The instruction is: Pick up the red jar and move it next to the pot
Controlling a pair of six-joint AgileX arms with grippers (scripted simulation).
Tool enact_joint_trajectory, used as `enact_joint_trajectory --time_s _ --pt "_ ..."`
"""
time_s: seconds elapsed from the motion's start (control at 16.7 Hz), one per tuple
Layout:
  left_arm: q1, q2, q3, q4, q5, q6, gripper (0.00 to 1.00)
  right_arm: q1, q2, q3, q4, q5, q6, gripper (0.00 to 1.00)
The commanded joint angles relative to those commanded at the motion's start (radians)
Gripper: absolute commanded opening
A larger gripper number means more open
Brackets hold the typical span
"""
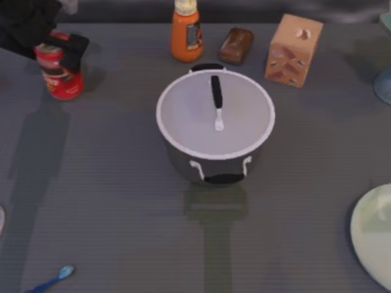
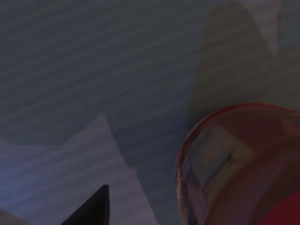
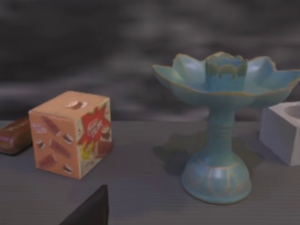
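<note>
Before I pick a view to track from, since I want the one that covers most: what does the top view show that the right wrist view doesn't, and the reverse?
Only the top view: the pot, the red jar under the left gripper, the orange bottle, a blue spoon. Only the right wrist view: the whole teal stand and a white block. Both: the orange box and brown bar.

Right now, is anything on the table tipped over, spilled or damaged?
Nothing stands out. The red jar stands upright at the far left with the left gripper over its top. The pot sits in the middle, lid on. The orange bottle and box stand upright.
</note>
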Motion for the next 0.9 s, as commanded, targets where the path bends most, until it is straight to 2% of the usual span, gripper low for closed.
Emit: enact_joint_trajectory --time_s 0.72,0.9 --pt "0.0 0.0 0.0 0.0 0.0 0.0 0.02 0.0 0.0 0.0 0.0 0.0 0.0 1.0" --pt "0.0 0.0 0.0 0.0 0.0 0.0 0.0 0.0 0.0 0.0 0.0 0.0 0.0 1.0"
